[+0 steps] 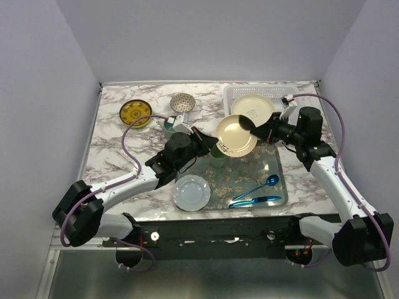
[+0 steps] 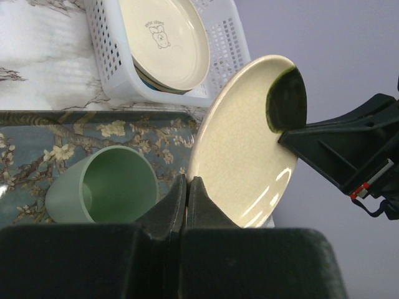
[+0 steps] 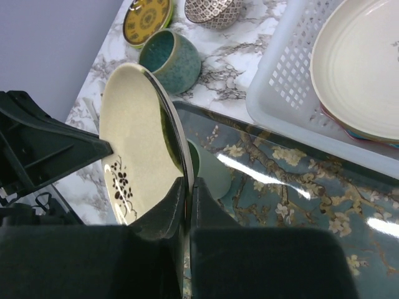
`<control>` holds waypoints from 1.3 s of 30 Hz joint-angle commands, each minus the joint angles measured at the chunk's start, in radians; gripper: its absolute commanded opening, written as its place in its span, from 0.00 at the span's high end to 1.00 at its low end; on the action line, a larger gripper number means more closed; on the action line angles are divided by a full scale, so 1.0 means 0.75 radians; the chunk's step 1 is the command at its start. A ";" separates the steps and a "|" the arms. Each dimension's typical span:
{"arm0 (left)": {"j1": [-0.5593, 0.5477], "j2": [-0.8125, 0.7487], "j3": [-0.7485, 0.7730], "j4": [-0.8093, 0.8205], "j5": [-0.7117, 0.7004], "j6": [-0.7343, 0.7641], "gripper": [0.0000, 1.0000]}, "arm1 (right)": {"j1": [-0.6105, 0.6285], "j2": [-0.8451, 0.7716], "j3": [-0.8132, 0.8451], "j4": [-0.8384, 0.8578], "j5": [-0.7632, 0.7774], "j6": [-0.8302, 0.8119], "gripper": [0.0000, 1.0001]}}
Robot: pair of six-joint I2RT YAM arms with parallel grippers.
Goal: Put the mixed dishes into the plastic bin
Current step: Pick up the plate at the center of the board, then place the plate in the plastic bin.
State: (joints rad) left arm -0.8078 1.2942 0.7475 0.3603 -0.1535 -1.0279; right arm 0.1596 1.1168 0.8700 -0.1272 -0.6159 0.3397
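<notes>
Spanning the two arms: one cream plate [image 1: 235,135], tilted on edge in mid-air over the far end of the blossom-patterned tray [image 1: 274,163], with a pale green cup [image 1: 218,151] directly beneath it.

- Left pincer [image 2: 188,180]: narrow, nipped on the plate's lower rim.
- Right pincer [image 3: 187,184]: narrow, pinched on the opposite rim, so the plate is held from both sides.
- White lattice bin [image 1: 232,94]: at the far right of the surface, just beyond the tray. It holds a stack topped by a cream printed plate [image 1: 252,107].
- On the surface outside the bin: amber plate [image 1: 135,113], speckled bowl [image 1: 182,102] and teal mug [image 3: 171,59].
- On the near end of the tray: a pale blue plate [image 1: 192,192].

Hazards, as judged:
- Both holds are thin rim pinches on a glazed edge. If the arms pull at odds, the plate could twist and slip free.
- If the left pincer lets go before the right hold is firm, the plate could pivot and drop onto the cup or tray.
- On the way to the bin, a low carry could catch the plate's rim on the bin wall.
</notes>
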 commanded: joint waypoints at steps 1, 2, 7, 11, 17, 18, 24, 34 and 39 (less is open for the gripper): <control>-0.023 0.005 0.059 0.070 -0.047 0.031 1.00 | 0.004 0.012 -0.017 0.033 -0.032 -0.015 0.99; -0.025 0.005 0.063 0.070 -0.045 0.045 1.00 | 0.004 0.012 -0.017 0.033 -0.028 -0.019 0.99; -0.027 -0.016 0.055 0.064 -0.024 0.113 0.74 | -0.018 -0.002 -0.010 0.031 -0.030 -0.023 1.00; -0.027 -0.067 0.028 0.041 -0.039 0.202 0.37 | -0.072 -0.010 -0.008 0.031 -0.058 -0.009 1.00; -0.023 -0.173 -0.007 -0.059 -0.077 0.337 0.10 | -0.135 -0.014 -0.004 0.031 -0.109 -0.013 1.00; -0.021 -0.191 -0.015 -0.098 -0.088 0.354 0.09 | -0.141 -0.014 -0.004 0.031 -0.118 -0.023 1.00; 0.015 -0.404 -0.082 -0.277 -0.176 0.446 0.01 | -0.205 -0.002 -0.002 0.033 -0.116 -0.034 1.00; 0.148 -0.795 0.067 -0.866 -0.200 0.748 0.01 | -0.237 0.143 0.140 0.014 0.023 -0.036 0.99; 0.153 -0.868 0.153 -1.075 -0.317 0.975 0.01 | -0.237 0.354 0.310 -0.041 0.089 -0.058 0.99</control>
State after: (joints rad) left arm -0.6994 0.6907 0.8127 -0.2409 -0.2893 -0.4946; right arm -0.0135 1.2743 0.9726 -0.1287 -0.6151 0.3134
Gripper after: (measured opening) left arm 0.985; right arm 0.019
